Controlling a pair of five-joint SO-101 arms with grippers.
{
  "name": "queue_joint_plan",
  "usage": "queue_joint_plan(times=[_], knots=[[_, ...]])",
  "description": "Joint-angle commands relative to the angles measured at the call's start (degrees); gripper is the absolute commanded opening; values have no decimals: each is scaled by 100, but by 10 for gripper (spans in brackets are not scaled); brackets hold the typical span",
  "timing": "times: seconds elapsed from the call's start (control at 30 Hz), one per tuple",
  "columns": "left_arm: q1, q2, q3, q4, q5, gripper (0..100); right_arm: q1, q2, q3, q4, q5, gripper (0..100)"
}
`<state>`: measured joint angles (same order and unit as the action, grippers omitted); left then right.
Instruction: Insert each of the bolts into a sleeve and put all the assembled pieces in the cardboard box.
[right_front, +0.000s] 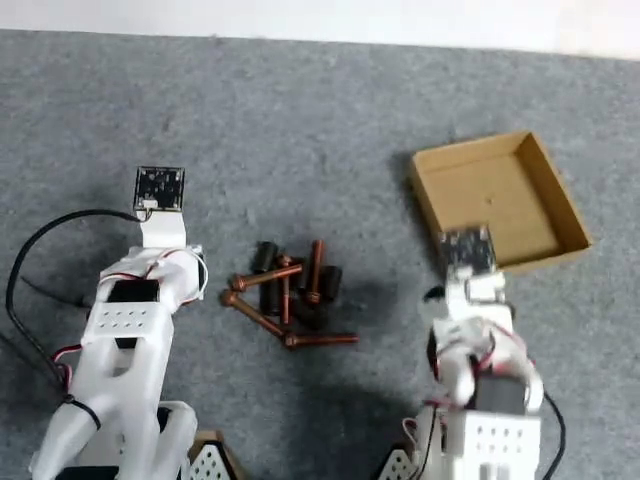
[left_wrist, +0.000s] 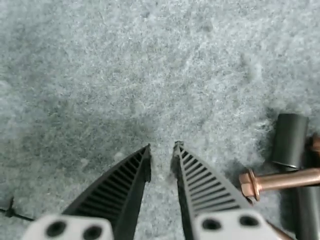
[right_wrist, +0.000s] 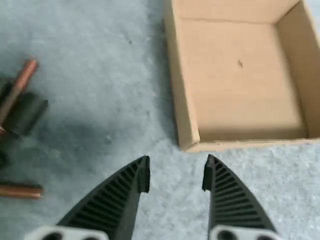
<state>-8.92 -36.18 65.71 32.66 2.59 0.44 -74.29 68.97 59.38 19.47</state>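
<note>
Several copper bolts (right_front: 258, 316) and black sleeves (right_front: 265, 257) lie in a loose pile on the grey carpet between the arms. The cardboard box (right_front: 566, 213) stands open and empty at the right. My left gripper (left_wrist: 161, 150) hovers over bare carpet just left of the pile, open by a narrow gap with nothing in it; a bolt head (left_wrist: 250, 184) and a sleeve (left_wrist: 290, 140) lie close beside one finger. My right gripper (right_wrist: 175, 172) is open over the carpet just short of the box's near corner (right_wrist: 184, 125), holding nothing. A sleeve (right_wrist: 27, 114) and a bolt (right_wrist: 22, 80) lie off to its side.
The left arm (right_front: 130, 320) and the right arm (right_front: 480, 390) stand at the near edge of the table. A black cable (right_front: 30, 250) loops at the far left. Open carpet stretches beyond the pile toward the far edge.
</note>
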Motion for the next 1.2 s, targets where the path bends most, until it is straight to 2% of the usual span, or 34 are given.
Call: queue_joint_plan(times=[0.0,0.2,0.33,0.53,0.7,0.93,0.97,1.07,1.1,1.17], knots=[[-66,-22,-13,-123,35,88,-382,2712,-1420,-567,-246,170],[-75,-22,-13,-123,26,88,-541,6079,-3960,-681,-695,170],[-75,-22,-13,-123,26,88,-523,7749,-5473,-681,-853,170],[-75,-22,-13,-123,26,88,-479,9622,-6510,-945,-835,170],[-75,-22,-13,-123,26,88,40,10070,-6545,-1270,-853,170],[-75,-22,-13,-105,26,88,-303,10105,-6360,-1068,-835,163],[-75,-22,-13,-105,26,88,-303,10105,-6299,-1042,-853,146],[-84,-22,-13,-88,26,88,-312,10079,-6176,-884,-862,0],[-84,-22,-13,-88,26,88,-312,10079,-6176,-840,-862,22],[-84,-22,-13,-88,26,88,-347,10079,-6176,-831,-862,2]])
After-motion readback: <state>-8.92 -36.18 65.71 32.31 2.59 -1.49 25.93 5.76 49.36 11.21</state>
